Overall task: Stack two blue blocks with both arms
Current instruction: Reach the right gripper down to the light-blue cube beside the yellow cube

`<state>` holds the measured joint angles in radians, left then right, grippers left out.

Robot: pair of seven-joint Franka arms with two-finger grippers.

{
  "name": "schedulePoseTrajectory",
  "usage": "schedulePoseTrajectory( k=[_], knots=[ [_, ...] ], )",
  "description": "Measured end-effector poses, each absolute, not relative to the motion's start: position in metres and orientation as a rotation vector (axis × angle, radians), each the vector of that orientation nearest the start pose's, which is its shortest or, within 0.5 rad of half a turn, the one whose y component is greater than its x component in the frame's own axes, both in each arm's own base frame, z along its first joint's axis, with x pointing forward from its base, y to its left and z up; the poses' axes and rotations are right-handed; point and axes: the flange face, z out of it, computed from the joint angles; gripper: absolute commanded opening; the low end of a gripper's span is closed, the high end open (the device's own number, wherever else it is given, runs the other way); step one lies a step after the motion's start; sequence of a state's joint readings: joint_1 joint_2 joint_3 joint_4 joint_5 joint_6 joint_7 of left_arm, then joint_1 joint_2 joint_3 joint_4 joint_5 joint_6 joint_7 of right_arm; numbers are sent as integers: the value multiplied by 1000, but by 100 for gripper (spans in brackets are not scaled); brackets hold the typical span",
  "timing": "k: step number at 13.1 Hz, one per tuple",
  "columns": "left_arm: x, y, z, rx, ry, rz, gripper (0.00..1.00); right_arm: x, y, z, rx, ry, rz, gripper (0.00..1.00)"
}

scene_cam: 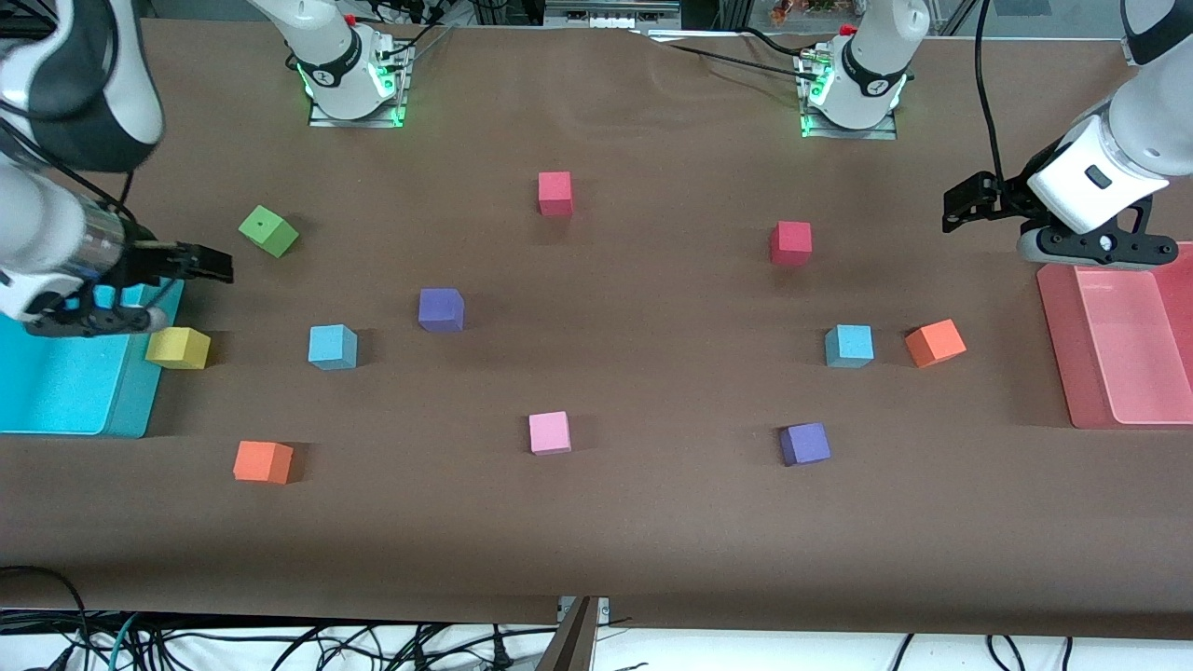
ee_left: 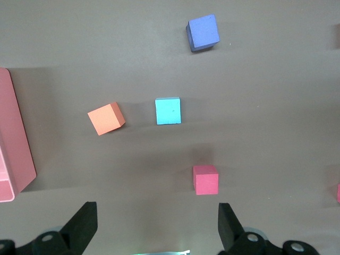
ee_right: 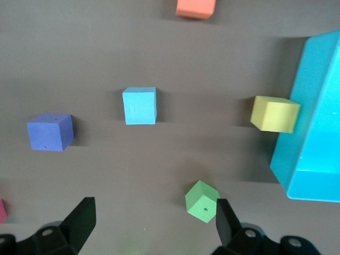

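Observation:
Two sky-blue blocks lie apart on the brown table. One blue block (scene_cam: 333,347) is toward the right arm's end and also shows in the right wrist view (ee_right: 139,105). The other blue block (scene_cam: 849,346) is toward the left arm's end, beside an orange cube, and shows in the left wrist view (ee_left: 168,111). My right gripper (scene_cam: 210,266) (ee_right: 154,210) is open and empty, up over the table by the cyan bin and the green cube. My left gripper (scene_cam: 965,205) (ee_left: 158,215) is open and empty, up over the table by the pink tray.
A cyan bin (scene_cam: 56,382) and a pink tray (scene_cam: 1118,345) stand at the table's ends. Scattered cubes: green (scene_cam: 268,231), yellow (scene_cam: 178,348), purple (scene_cam: 441,309) (scene_cam: 804,444), red (scene_cam: 555,193) (scene_cam: 790,243), orange (scene_cam: 935,343) (scene_cam: 263,462), pink (scene_cam: 550,432).

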<state>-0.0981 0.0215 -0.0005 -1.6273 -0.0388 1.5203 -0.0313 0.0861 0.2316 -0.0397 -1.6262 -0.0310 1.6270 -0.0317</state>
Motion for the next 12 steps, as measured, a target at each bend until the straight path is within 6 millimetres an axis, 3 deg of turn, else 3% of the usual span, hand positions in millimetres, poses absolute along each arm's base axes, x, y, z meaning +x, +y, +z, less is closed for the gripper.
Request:
schedulePoseTrajectory(
  k=[5,8,12],
  knots=[
    [549,-58,582,-3163,104,208,100,632,67,364,-3154,-230,430,100],
    [549,-58,582,-3164,103,207,100,637,72,308,-3133,-221,406,100],
    [554,-53,578,-3167,88,185,100,625,69,263,-3134,-214,368,100]
  ],
)
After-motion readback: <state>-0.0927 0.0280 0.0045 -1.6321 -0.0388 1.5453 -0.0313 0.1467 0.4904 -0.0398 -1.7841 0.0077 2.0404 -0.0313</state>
